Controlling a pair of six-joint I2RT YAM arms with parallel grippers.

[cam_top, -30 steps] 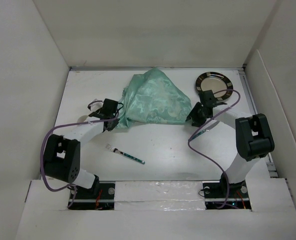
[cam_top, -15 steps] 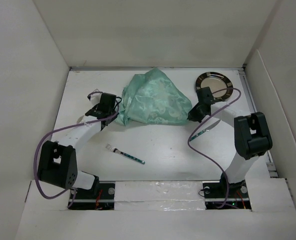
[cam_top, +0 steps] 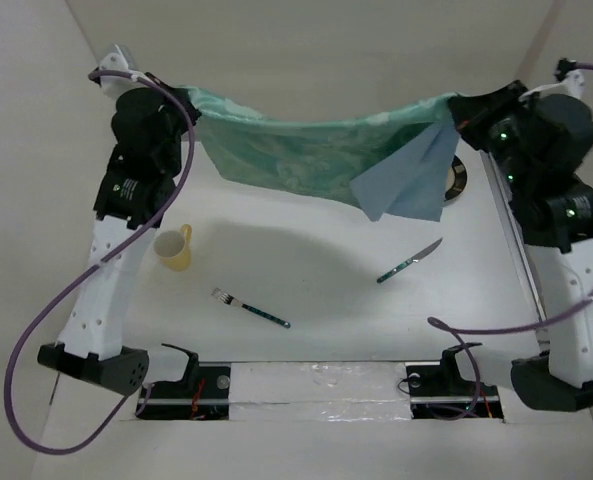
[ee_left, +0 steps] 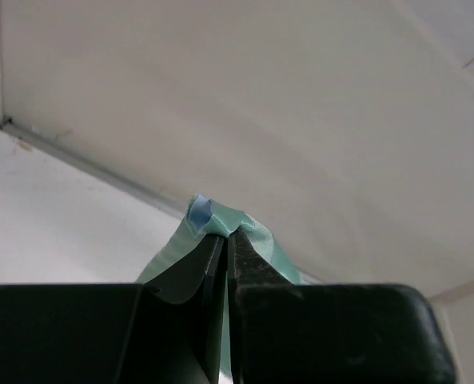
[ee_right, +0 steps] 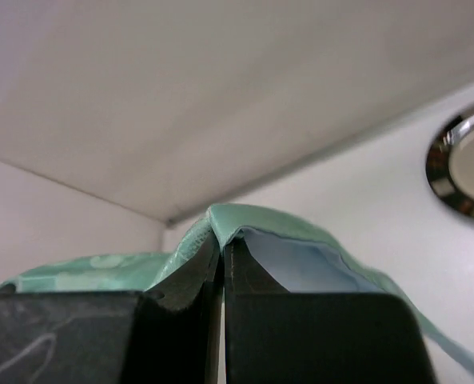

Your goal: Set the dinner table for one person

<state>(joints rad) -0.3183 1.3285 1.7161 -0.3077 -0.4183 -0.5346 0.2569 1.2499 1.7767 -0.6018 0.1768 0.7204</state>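
Top view overhead from behind, wrist views tight along jaws, probably toward the far wall [cam_top: 306, 50], all sharing placemat [cam_top: 286, 150]

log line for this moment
left gripper: shut on placemat | right gripper: shut on placemat | placemat: stretched aloft | table: cup, fork, knife, plate

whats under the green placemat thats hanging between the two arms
Bare white table, in the shadow of the placemat. The dark-rimmed plate shows only at its right edge; the hanging blue corner covers the rest.
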